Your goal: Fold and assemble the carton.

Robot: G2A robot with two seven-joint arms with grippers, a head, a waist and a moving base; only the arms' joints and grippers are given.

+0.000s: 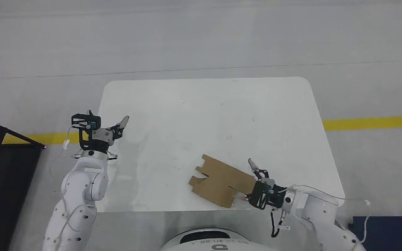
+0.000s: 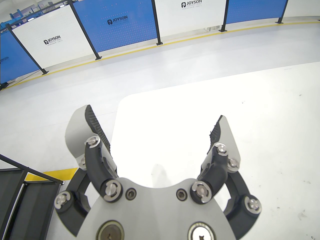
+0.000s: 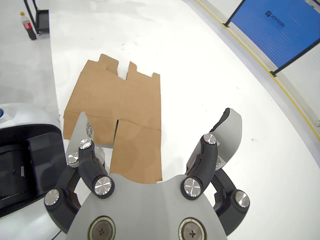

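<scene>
flat carton (image 1: 220, 179) on table (image 1: 188, 106), right pincer (image 3: 155, 114) spread over its end

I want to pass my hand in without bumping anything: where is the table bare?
Bare: the far half of the white table beyond the flat brown cardboard carton, and the stretch between the carton and the open left gripper at the left edge. Crowded: the near right corner, where the open right gripper sits by the carton.

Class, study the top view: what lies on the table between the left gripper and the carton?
Nothing: the top view shows only bare white table between the left gripper and the carton, which lies flat.
</scene>
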